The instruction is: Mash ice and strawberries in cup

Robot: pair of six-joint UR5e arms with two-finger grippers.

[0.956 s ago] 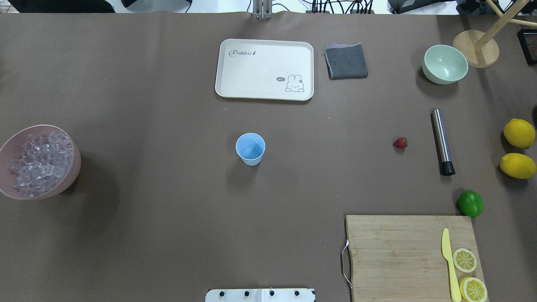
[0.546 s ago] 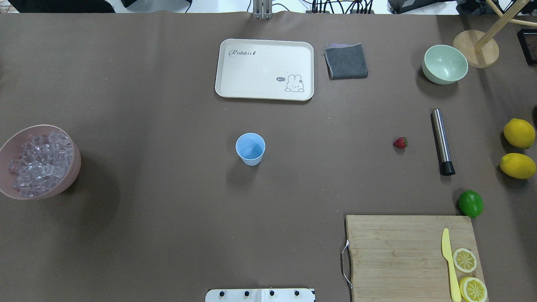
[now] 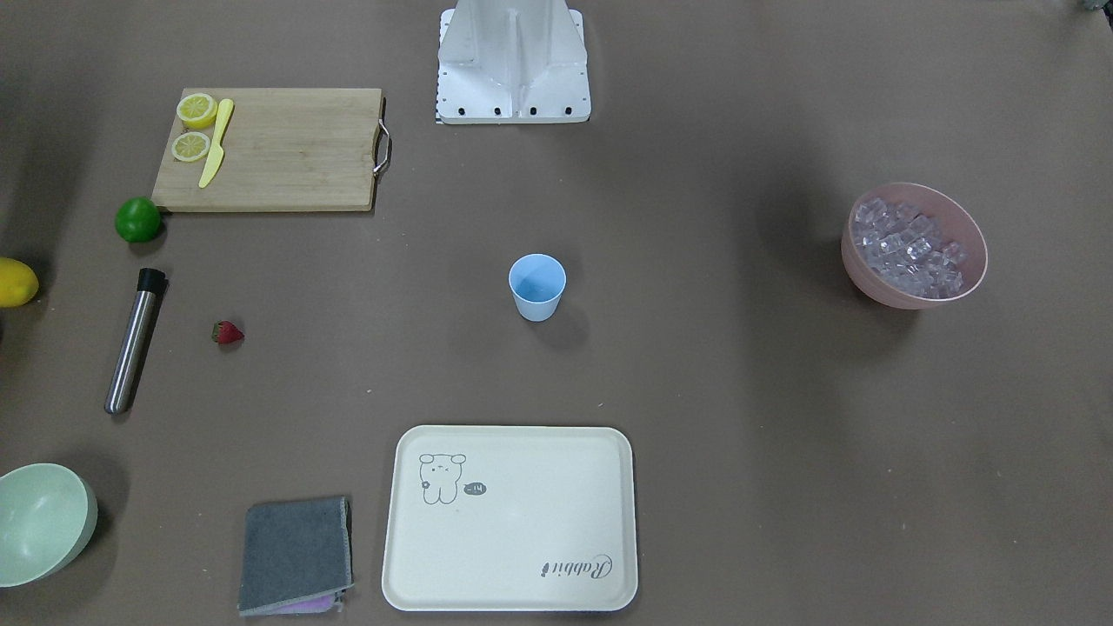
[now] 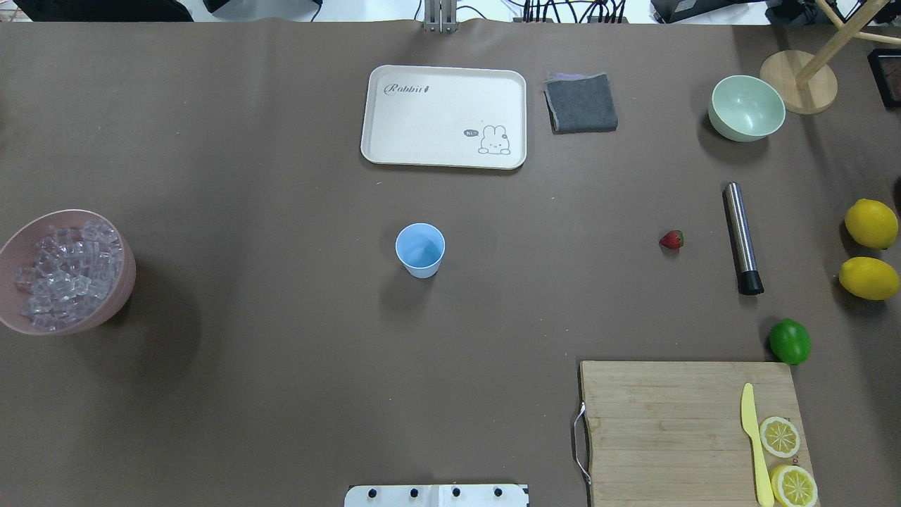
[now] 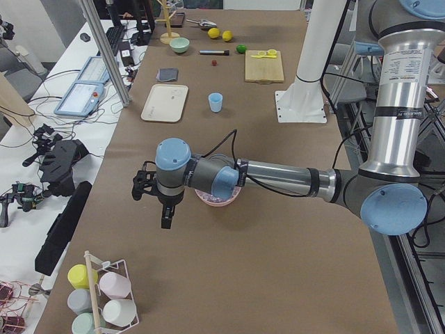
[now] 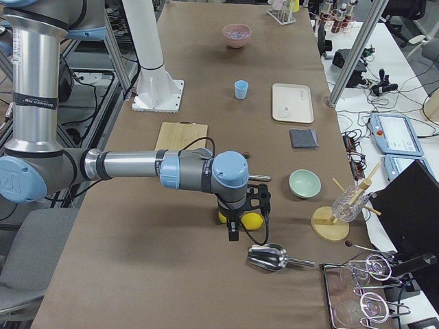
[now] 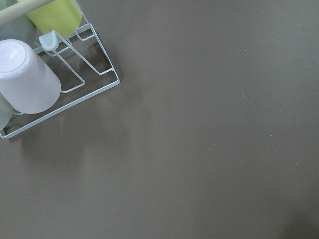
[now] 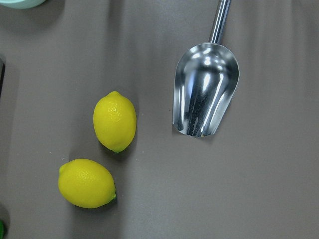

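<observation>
- Right of the cup (image 4: 420, 248) lies the strawberry (image 4: 671, 240); far left, ice (image 4: 67, 274) fills a pink bowl (image 4: 129, 278).
- Left hand (image 5: 142, 186), right hand (image 6: 232, 220): far apart.

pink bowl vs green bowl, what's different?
The pink bowl is heaped with ice; the green bowl is empty. The pink bowl sits at the robot's left table end, the green bowl far right, beside a wooden stand. The pink bowl looks wider. Both are round and stand upright.
</observation>
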